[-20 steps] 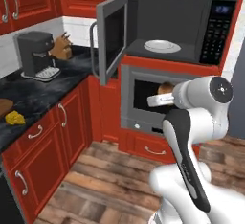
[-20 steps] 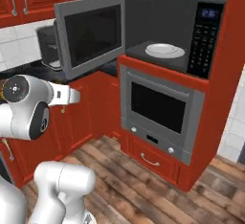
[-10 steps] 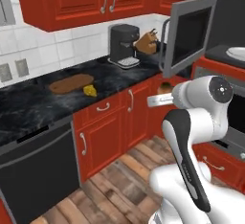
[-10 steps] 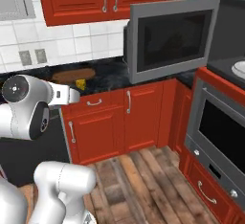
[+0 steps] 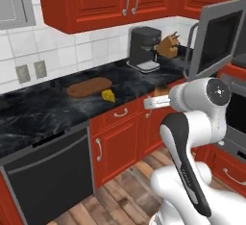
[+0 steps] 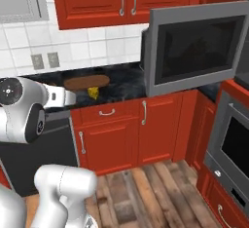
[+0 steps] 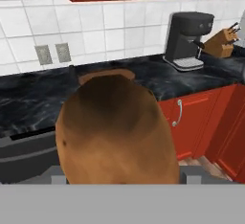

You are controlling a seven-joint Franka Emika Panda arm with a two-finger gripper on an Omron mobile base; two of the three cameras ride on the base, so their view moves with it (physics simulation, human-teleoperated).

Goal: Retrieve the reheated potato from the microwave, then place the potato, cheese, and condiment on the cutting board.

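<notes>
The white arm is rising from the base with its elbow bent and its wrist reaching level toward the black counter (image 5: 43,108), and the gripper (image 7: 117,177) is pinching the potato (image 7: 115,132) between its spread jaws, close in front of the hand camera. The potato is standing with its long axis running from 6 to 12 o'clock in the hand view, its narrower end pointing at the cutting board (image 5: 89,86). The cheese (image 5: 108,95) is lying on the counter just beside the board at its 5 o'clock in the left base view, while the microwave (image 6: 194,47) is hanging open at 3 o'clock.

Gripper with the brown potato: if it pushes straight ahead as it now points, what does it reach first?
Probably the dark brown wooden cutting board on the black counter, which lies dead ahead behind the brown oval potato in the gripper; depth is unclear.
</notes>
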